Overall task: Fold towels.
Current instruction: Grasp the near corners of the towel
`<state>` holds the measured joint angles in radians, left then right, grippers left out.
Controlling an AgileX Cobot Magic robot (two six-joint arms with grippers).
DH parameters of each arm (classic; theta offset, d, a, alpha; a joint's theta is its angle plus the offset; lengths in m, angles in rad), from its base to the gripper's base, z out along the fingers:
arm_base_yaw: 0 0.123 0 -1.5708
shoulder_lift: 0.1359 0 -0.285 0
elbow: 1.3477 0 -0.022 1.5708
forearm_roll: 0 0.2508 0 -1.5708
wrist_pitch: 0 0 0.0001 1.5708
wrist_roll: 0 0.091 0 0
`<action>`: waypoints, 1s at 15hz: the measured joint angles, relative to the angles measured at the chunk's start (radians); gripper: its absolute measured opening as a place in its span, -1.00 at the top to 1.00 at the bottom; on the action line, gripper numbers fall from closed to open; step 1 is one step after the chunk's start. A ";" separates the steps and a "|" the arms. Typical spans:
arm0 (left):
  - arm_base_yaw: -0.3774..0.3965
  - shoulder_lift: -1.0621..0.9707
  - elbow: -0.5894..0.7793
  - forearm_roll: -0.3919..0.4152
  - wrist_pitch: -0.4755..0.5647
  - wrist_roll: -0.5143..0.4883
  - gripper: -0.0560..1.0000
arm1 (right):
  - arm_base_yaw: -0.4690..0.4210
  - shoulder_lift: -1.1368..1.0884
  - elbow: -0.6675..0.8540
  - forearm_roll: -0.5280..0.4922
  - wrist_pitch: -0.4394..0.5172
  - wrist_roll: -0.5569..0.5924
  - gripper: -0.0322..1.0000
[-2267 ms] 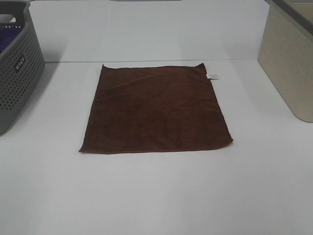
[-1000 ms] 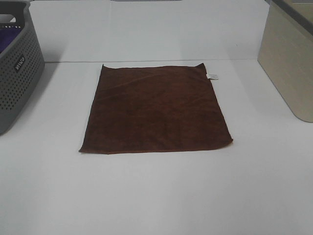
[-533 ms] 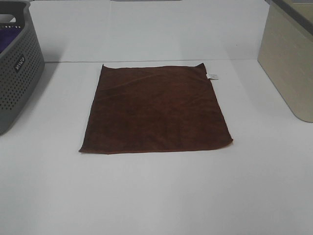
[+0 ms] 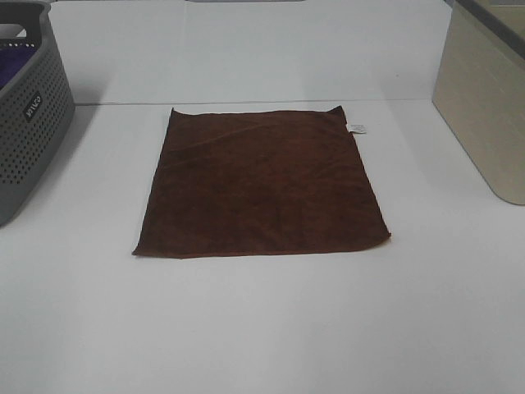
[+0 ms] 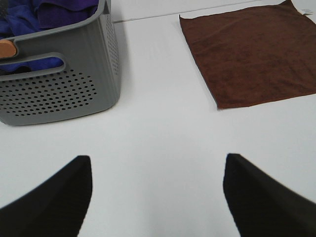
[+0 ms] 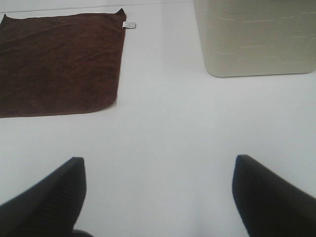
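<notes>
Hanging over the white surface (image 4: 262, 328), the left gripper (image 5: 157, 165) is gaping wide and carrying nothing. Just ahead of it the grey perforated basket (image 5: 59, 84) is sitting at the left edge, with blue and purple cloths (image 5: 49, 12) piled inside.

Moving right, the dark brown towel (image 4: 258, 185) is lying flat and unfolded in the middle of the surface, well apart from the basket. Its small white tag (image 4: 358, 128) is sticking out at the far right corner. Further right, a beige bin (image 4: 484, 107) is standing clear of the towel. The right gripper (image 6: 159, 165) is likewise spread wide and empty, facing the towel's near right corner (neither gripper is showing in the high view).

Folding is not yet begun, and the near corners are looking like the likely first grasp. The cloth is thin and lying tight against the surface, so a shallow pinch risks closing on nothing, while one driven too deep risks scraping the surface. If the two arms are lifting unevenly, the fold is likely to come out skewed. A wide swing on the left could also be knocking the basket.
</notes>
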<state>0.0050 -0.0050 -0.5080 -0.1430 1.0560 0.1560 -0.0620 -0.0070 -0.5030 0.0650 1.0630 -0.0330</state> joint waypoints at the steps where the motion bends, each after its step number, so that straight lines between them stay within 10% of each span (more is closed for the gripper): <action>1: 0.000 0.000 0.000 0.000 0.000 0.000 -0.45 | 0.000 0.000 0.000 0.000 0.000 0.000 -0.55; 12: 0.000 0.000 -0.002 0.000 -0.010 0.000 -0.45 | 0.000 0.004 0.000 0.001 -0.001 0.000 -0.55; 15: 0.000 0.044 -0.002 -0.004 -0.224 0.000 -0.45 | 0.000 0.058 -0.006 0.008 -0.021 0.000 -0.55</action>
<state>0.0050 0.0390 -0.5100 -0.1470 0.8320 0.1560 -0.0620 0.0510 -0.5090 0.0730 1.0420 -0.0330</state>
